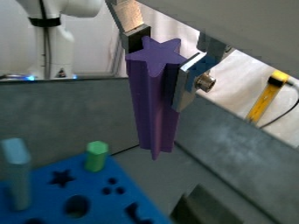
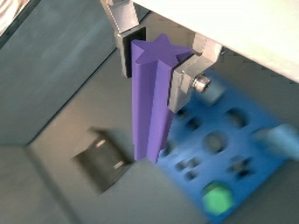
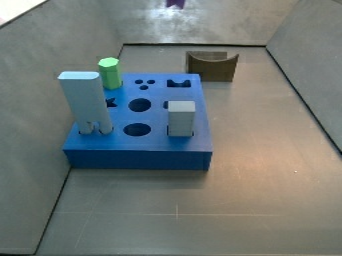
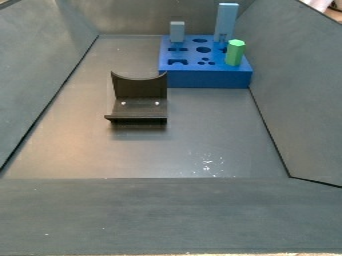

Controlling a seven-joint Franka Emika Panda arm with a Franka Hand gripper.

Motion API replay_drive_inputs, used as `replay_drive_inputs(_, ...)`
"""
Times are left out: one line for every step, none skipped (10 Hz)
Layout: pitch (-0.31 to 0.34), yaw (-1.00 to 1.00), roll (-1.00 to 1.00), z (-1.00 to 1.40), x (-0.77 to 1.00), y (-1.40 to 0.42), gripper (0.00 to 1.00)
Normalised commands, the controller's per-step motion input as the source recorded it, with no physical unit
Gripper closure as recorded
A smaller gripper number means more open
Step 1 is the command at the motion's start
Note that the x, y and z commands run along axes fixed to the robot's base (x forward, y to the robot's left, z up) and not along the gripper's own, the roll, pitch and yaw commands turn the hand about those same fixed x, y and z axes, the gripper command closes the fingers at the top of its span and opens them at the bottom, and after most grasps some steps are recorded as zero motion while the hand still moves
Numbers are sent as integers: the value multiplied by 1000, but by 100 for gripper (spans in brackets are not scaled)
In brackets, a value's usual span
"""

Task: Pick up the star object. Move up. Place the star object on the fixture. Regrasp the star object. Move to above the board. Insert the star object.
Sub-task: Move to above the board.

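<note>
My gripper (image 1: 158, 59) is shut on the top end of the star object (image 1: 152, 101), a long purple prism that hangs upright between the silver fingers in both wrist views (image 2: 152, 96). It is held high above the floor. In a side view only its lower tip (image 3: 175, 3) shows at the top edge. The blue board (image 2: 233, 144) with shaped holes lies below and to one side (image 1: 87, 188). The dark fixture (image 2: 103, 157) (image 3: 210, 65) (image 4: 136, 98) stands on the floor apart from the board, with nothing in its notch.
On the board (image 3: 140, 145) stand a green cylinder (image 3: 108, 72), a tall pale blue block (image 3: 80, 100) and a short grey block (image 3: 181, 118). Grey sloping walls ring the floor (image 4: 160, 160). A yellow bar (image 1: 271, 96) lies outside the wall.
</note>
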Motion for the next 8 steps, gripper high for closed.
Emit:
replay_drive_inputs(-135,-131,-1000,143,-312,-392,100)
replay_drive_inputs(-125,-132,-1000,58,-172,-152,100)
replay_drive_inputs(-126,-134,-1000,27,-117,-51,100)
replay_drive_inputs(-129,-131,-1000,6,-87,8,100)
replay_drive_inputs(-135,-129,-988,10,-75,15,100)
replay_drive_inputs(-101,-81,-692,0,-64,23,100)
replay_drive_inputs(-78,-45,-471,-2,-57,31,100)
replay_drive_inputs(-50,-17,-253,2,-44,13,100)
